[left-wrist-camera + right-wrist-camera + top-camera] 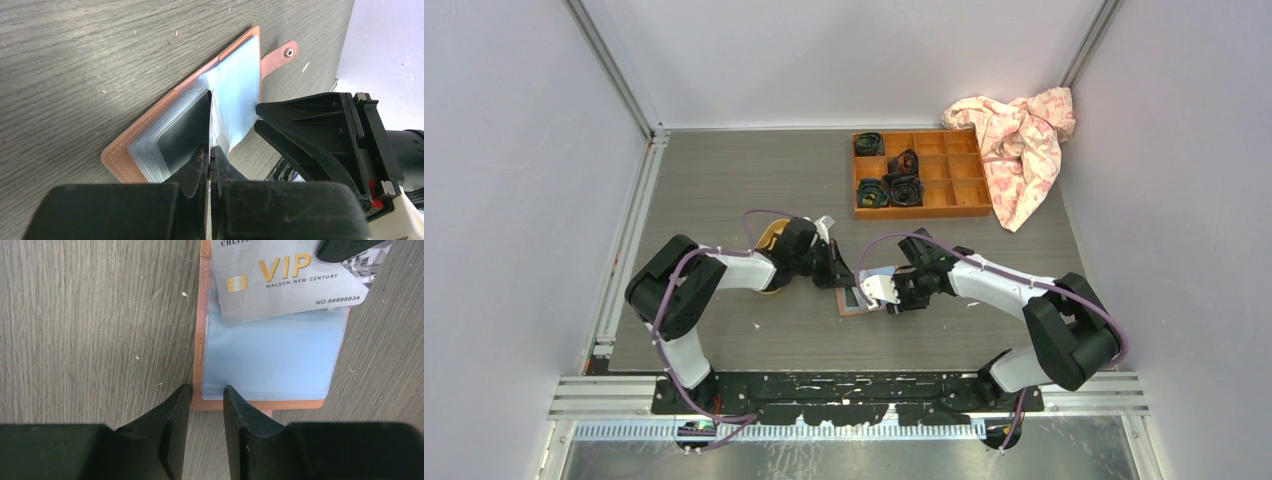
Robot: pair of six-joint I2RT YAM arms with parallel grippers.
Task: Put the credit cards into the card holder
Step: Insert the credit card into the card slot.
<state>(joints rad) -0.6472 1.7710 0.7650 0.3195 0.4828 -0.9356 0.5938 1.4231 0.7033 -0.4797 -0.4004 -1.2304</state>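
The salmon-pink card holder point(856, 303) lies open on the table, bluish pockets up; it shows in the left wrist view point(120, 159) and the right wrist view point(270, 360). My left gripper point(211, 150) is shut on a silver VIP credit card point(280, 285), seen edge-on in its own view point(214, 112). The card's lower edge rests at the mouth of the blue pocket. My right gripper point(206, 390) is narrowly open at the holder's near right corner, one fingertip point(235, 395) on the pocket and one on the table. Both grippers meet over the holder in the top view, left point(837, 275) and right point(881, 292).
An orange-brown compartment box point(964, 190) with dark rolled items stands at the back. A pink-and-white cloth point(1021, 135) lies to its right. A yellow tray point(769, 240) is mostly hidden under the left arm, with a small white thing point(825, 222) beside it.
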